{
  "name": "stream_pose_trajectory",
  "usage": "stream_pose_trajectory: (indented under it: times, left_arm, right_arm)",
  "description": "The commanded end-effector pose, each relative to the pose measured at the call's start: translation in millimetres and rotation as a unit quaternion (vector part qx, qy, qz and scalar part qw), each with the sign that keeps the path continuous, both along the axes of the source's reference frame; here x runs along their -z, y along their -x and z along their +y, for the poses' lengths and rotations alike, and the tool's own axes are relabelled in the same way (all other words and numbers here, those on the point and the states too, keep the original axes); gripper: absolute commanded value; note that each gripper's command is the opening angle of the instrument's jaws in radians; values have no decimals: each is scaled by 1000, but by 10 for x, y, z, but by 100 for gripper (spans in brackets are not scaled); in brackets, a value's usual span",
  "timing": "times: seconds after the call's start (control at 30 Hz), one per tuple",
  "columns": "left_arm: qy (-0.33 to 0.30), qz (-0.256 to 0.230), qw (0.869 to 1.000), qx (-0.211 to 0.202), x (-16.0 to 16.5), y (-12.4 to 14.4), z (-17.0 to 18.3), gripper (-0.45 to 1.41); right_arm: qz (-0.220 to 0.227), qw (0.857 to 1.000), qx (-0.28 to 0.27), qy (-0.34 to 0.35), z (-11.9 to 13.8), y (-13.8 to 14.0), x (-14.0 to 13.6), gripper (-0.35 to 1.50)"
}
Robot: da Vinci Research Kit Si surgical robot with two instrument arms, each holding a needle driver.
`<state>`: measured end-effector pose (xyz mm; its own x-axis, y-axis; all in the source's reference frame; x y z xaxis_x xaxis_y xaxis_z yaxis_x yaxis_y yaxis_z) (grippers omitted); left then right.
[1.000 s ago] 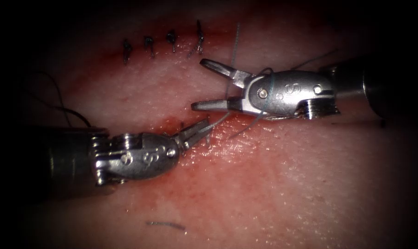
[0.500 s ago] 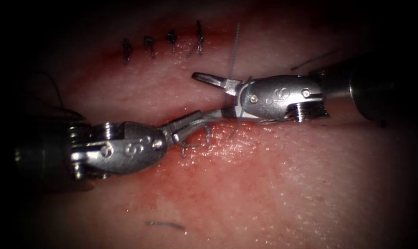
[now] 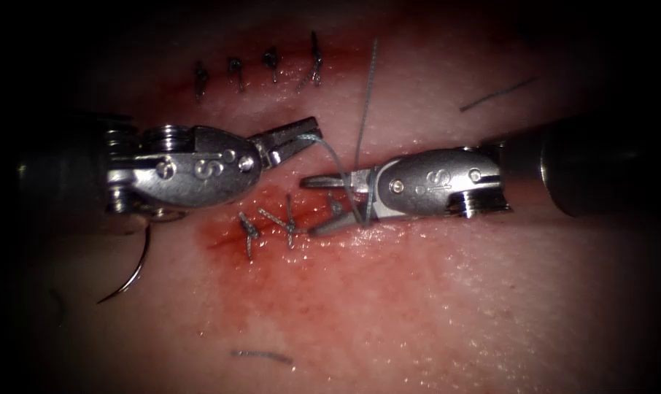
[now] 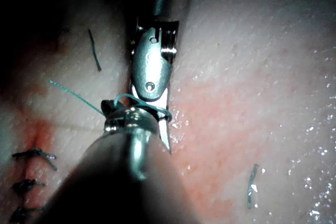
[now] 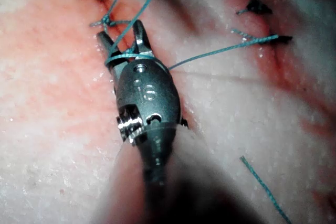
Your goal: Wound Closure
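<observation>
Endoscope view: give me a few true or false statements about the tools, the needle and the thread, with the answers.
1. The left tool has its jaws shut on the thread. True.
2. The right tool holds the needle at mid-curve. False: the needle lies on the tissue below the left tool, and neither tool holds it.
3. The right tool's jaws stand open, with thread looped round them. True.
4. The row of stitches above the tools counts two. False: it counts four.
5. A cut end of thread lies on the tissue below the tools. True.
</observation>
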<state>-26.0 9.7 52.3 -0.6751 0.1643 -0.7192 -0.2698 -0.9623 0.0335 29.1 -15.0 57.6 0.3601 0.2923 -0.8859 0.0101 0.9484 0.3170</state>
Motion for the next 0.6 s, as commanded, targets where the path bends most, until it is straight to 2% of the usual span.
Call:
stream_pose_trajectory:
  times: [0.03,0.13,0.27,0.47,0.6]
  left_arm:
    - [-4,-2,1000,-7,-10,6,-2,-45]
    - [-12,-5,999,-30,-22,8,1,-45]
    - [-14,-15,998,-60,-35,6,1,-45]
    - [-30,-19,995,-88,-55,6,-2,-45]
    - [-35,-21,995,-89,-71,6,-4,-45]
  right_arm:
    - [18,1000,3,-15,-6,-8,-4,17]
    - [59,998,2,-36,-5,-7,-3,15]
    - [85,995,-7,-50,-3,-5,1,15]
    - [139,987,-22,-74,-1,-5,12,15]
    - [177,979,-33,-94,0,-2,18,15]
